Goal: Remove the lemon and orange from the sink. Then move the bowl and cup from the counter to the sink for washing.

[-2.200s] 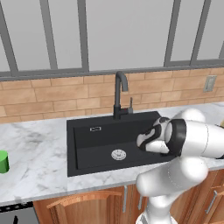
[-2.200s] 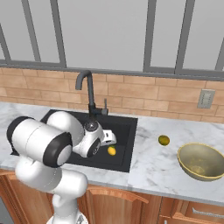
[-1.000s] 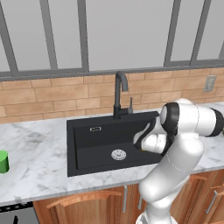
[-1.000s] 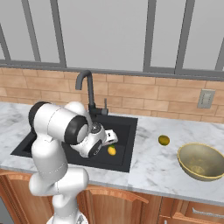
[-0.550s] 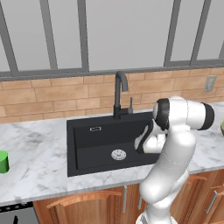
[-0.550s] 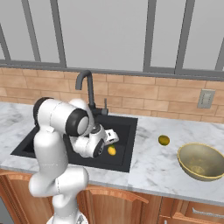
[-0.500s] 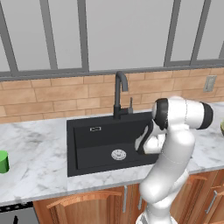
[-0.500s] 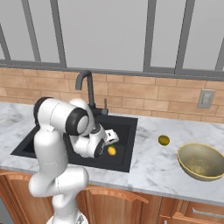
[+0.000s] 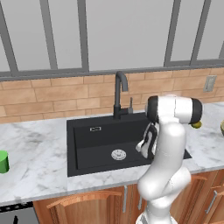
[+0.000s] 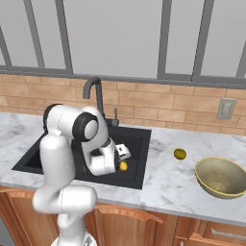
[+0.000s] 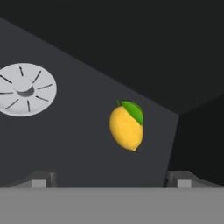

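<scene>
- I am on the first step, clearing fruit from the sink [image 9: 87,131]: my end effector [image 11: 111,177] is down inside the black basin with its two tips spread wide apart and nothing between them.
- The lemon [image 11: 127,127] lies on the sink floor just ahead of me, between the lines of my two tips and not yet touched; its green leaf points away from me. From the right base view it sits by the near right corner of the basin, just beside my hand.
- The round silver drain [image 11: 26,89] is off to one side of the fruit, well apart from it.
- The orange [image 10: 180,153] is already out on the bench, between the sink and the bowl [image 10: 222,177], so I judge that half of the removal done.
- The cup [image 9: 3,162] stands on the bench at the far left, untouched, as is the bowl; both are for later.
- Next, I think, I need to push forward and down until the lemon sits squarely between my tips, then close gently; the fruit is rounded and may roll, and the basin wall close by leaves little room to that side.
</scene>
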